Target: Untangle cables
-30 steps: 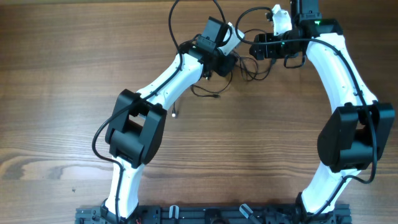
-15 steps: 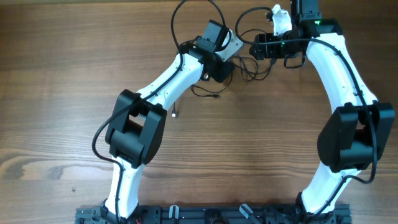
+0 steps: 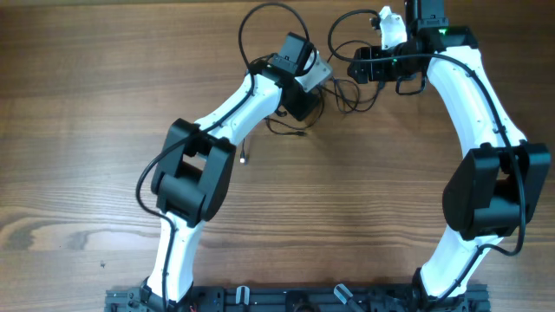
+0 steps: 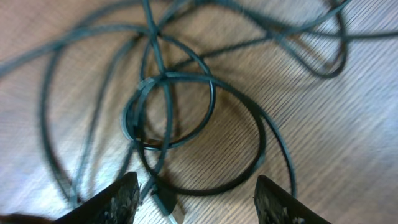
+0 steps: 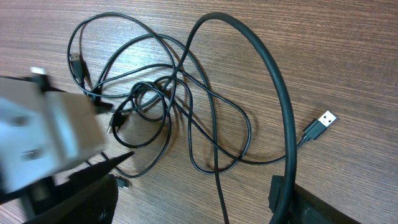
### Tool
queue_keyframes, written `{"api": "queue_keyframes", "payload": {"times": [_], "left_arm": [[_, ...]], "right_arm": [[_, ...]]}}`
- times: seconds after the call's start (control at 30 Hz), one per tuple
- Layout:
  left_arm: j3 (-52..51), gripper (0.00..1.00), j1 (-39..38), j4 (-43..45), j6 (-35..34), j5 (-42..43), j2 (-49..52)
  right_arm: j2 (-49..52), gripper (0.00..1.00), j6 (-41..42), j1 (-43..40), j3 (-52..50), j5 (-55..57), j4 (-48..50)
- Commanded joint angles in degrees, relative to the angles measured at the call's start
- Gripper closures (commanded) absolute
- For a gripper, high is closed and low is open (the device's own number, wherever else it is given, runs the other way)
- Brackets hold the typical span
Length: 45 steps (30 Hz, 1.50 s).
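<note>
The cables [image 3: 345, 91] are thin black cords lying tangled on the wooden table between the two arms; one loop [image 3: 264, 22] reaches toward the far edge. In the left wrist view the cable loops [image 4: 186, 118] overlap just ahead of my left gripper [image 4: 198, 200], which is open, with a small plug [image 4: 163, 198] lying between its fingers. My left gripper [image 3: 306, 87] hangs over the tangle's left side. My right gripper [image 5: 202, 202] is open, and a thin cord [image 5: 217, 193] runs along the table below it. A USB plug [image 5: 320, 122] lies to the right.
A thicker black cable [image 5: 273, 81] arcs over the tangle and ends at my right finger. A loose cable end [image 3: 290, 132] and a small plug [image 3: 244, 158] lie nearer the table's middle. The left arm's white wrist [image 5: 43, 134] shows in the right wrist view.
My left arm has shifted a little over the tangle, its wrist turning slightly. The right arm has not moved. The cables lie much as before.
</note>
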Motion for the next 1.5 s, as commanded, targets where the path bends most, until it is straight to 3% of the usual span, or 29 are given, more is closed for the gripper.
{"api": "queue_keyframes", "payload": {"times": [0.0,0.6,1.1,1.2,1.23,1.27,1.3,1.47], "left_arm": [[0.5,0.39,0.0,1.6,1.4,1.0,1.2],[0.5,0.42,-0.6,4.1,4.9,0.8,1.2],[0.5,0.47,-0.7,4.1,7.5,6.1,1.2],[0.5,0.57,-0.7,4.1,7.5,6.0,1.2],[0.5,0.66,-0.7,4.2,7.3,5.7,1.2],[0.5,0.86,-0.7,4.1,7.3,5.4,1.2],[0.5,0.96,-0.7,4.1,6.8,4.8,1.2],[0.5,0.96,-0.7,4.2,6.6,1.7,1.2]], "right_arm": [[-1.4,0.20,-1.1,0.0,-0.3,-1.4,0.0],[-1.4,0.20,-1.2,0.0,-0.3,-1.4,-0.1],[-1.4,0.20,-0.5,0.0,-0.3,-1.4,-0.7],[-1.4,0.20,0.5,0.0,-0.3,-1.4,-0.7],[-1.4,0.20,0.5,0.0,-0.3,-1.4,-0.8],[-1.4,0.20,0.5,0.0,-0.3,-1.4,-0.8],[-1.4,0.20,0.5,0.0,-0.3,-1.4,-0.8],[-1.4,0.20,0.5,0.0,-0.2,-1.4,-0.9]]}}
